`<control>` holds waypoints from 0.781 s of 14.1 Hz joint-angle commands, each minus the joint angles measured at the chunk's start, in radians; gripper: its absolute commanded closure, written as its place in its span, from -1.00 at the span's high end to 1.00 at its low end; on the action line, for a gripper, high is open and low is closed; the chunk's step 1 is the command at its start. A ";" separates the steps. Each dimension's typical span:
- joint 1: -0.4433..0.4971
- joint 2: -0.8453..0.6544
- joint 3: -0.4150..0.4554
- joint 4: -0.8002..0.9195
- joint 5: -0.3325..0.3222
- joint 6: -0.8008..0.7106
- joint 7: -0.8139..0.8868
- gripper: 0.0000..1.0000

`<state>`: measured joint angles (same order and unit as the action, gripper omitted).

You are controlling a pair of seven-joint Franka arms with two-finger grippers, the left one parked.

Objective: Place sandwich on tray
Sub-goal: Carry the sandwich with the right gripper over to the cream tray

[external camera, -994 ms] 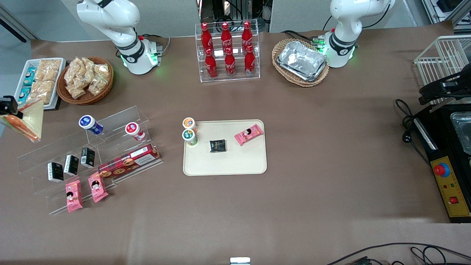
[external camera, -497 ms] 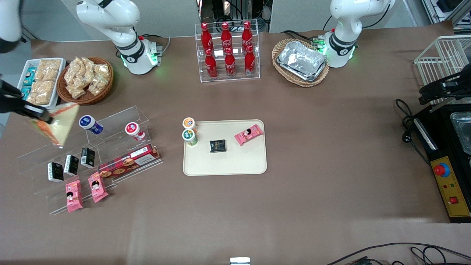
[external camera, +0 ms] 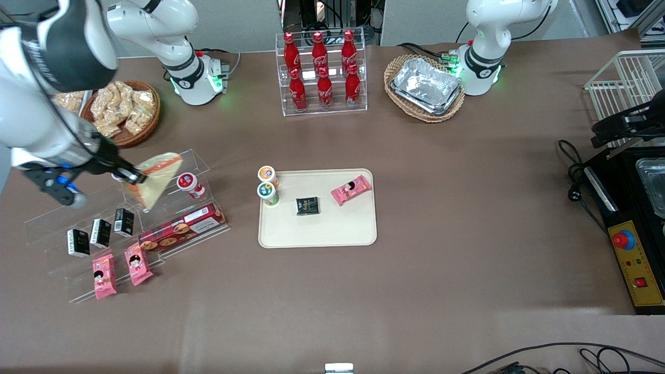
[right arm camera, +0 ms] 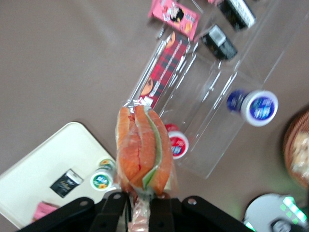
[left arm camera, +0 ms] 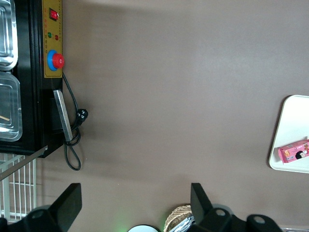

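Item: sandwich [external camera: 155,176], in transit. The gripper [external camera: 136,178] is carrying it above the clear stepped rack [external camera: 171,200], toward the middle of the table.

Relation governing the coming move: the tray [external camera: 317,228] is lying well apart from the gripper, sideways toward the table's middle, with the rack and two small cups [external camera: 267,184] at the tray's near rim in between. The sandwich's long axis is running from the pinched end outward, roughly toward the tray, its free end pointing ahead of the fingers.

Gripper state: fingers are pressing together on the wrap at one end of the wedge; in the wrist view the sandwich [right arm camera: 144,152] is hanging out from the pinch, orange and green layers edge-on.

Tray contents: pink packet [external camera: 351,189], black packet [external camera: 307,205]; bare space is showing nearer the front camera, likely the landing spot.
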<state>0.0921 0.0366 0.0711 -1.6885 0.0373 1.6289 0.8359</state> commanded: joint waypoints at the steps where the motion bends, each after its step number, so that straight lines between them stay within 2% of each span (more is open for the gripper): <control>1: 0.102 0.052 -0.004 0.046 0.029 -0.029 0.289 -1.00; 4: 0.162 0.094 -0.005 0.047 0.042 0.029 0.492 -1.00; 11: 0.317 0.273 -0.005 0.049 0.038 0.291 0.906 -1.00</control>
<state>0.3598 0.2121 0.0731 -1.6808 0.0633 1.8428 1.6110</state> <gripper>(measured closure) 0.841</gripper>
